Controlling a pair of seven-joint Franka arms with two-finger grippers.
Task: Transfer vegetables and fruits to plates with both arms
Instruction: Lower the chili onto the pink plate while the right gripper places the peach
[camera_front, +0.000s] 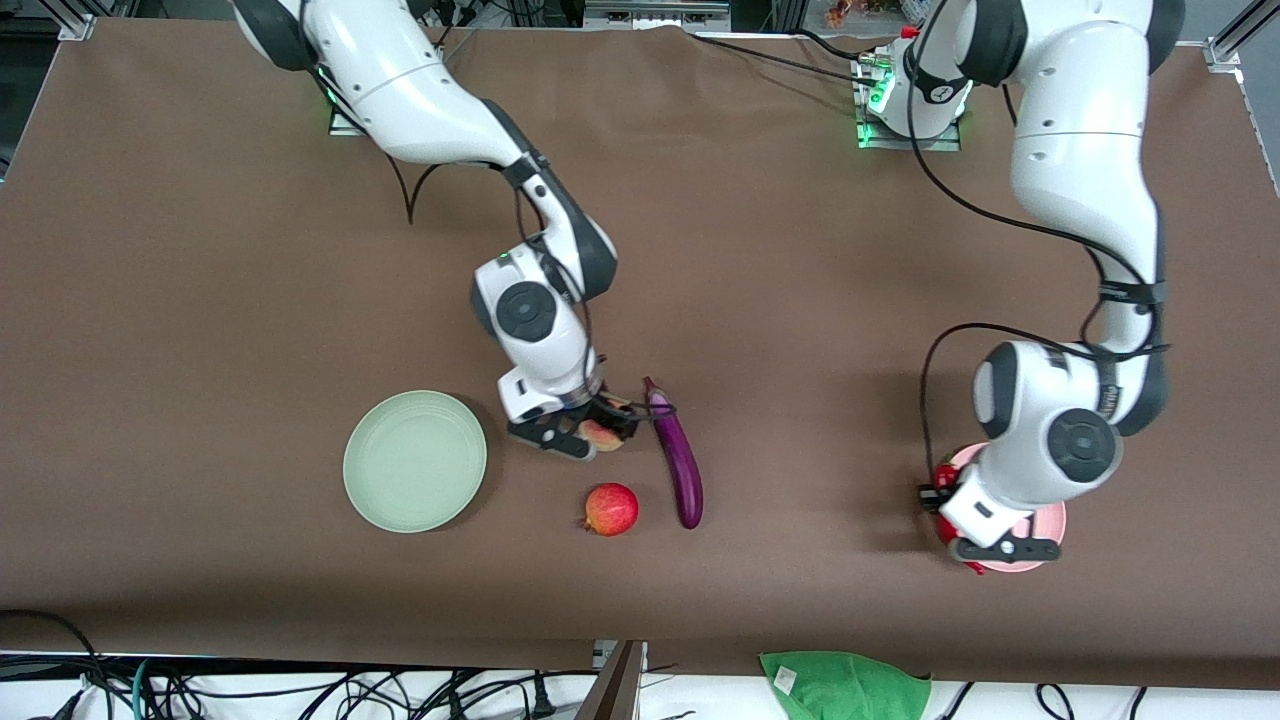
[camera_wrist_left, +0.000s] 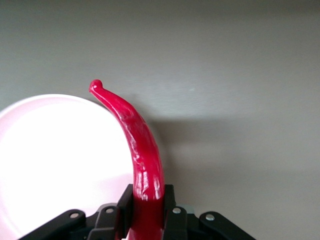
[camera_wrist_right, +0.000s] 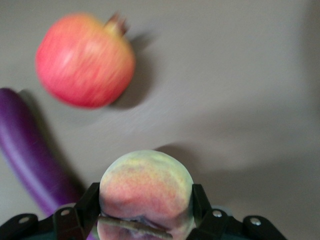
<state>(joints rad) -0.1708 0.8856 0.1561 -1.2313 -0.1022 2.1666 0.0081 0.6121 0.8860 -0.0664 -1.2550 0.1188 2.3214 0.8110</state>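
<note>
Brown table (camera_front: 200, 250), nothing plated yet: my left gripper (camera_wrist_left: 145, 210) pinches the chili (camera_wrist_left: 135, 140) over the pink plate (camera_wrist_left: 55, 160), my right gripper (camera_wrist_right: 145, 210) hugs the peach (camera_wrist_right: 145, 185); pomegranate (camera_front: 611, 508) and eggplant (camera_front: 678, 460) wait lower centre.

Right gripper (camera_front: 592, 432) on peach (camera_front: 603, 436), eggplant (camera_front: 677, 458) beside, pomegranate (camera_front: 611, 509) nearer camera

Even overhead light—pomegranate (camera_wrist_right: 85, 60) motion-blurred, plate (camera_wrist_left: 55, 165) overexposed.

Legible markings: none.
A dark vertical strip of lettering on the left arm (camera_front: 1105, 395), near its wrist joint, is too small to read. A white tag on the green cloth (camera_front: 845, 687) at the tabletop's front edge shows no readable characters. The produce, plates and tabletop carry no print.
</note>
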